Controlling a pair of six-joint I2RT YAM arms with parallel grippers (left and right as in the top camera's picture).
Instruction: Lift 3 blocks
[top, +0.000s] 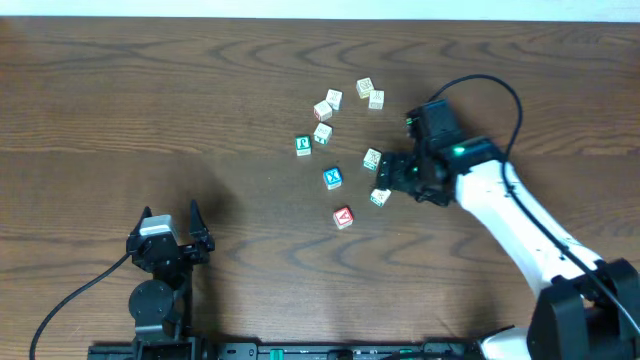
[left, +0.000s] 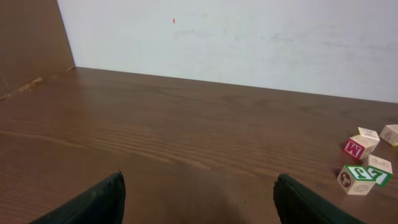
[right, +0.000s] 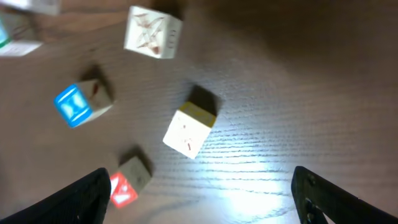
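The red block with a white "A" (top: 343, 217) lies lowest in the scatter; in the right wrist view the red block (right: 124, 185) sits just inside the left finger. A cream block with green print (top: 380, 197) lies to its upper right, and another cream block (top: 372, 158) sits above that. My right gripper (top: 392, 180) hovers over this pair. In the right wrist view the gripper (right: 199, 202) is open and holds nothing, with a cream block (right: 189, 129) ahead of its jaws. My left gripper (top: 170, 215) rests open at the lower left, far from the blocks, and shows open (left: 199, 199) over bare wood.
A blue "X" cube (top: 333, 178) and a green-faced cube (top: 303, 145) lie left of the right gripper. Several more cream cubes cluster further back around (top: 334, 98). The left wrist view shows a red "M" cube (left: 359, 147) and a green cube (left: 364, 176) at far right.
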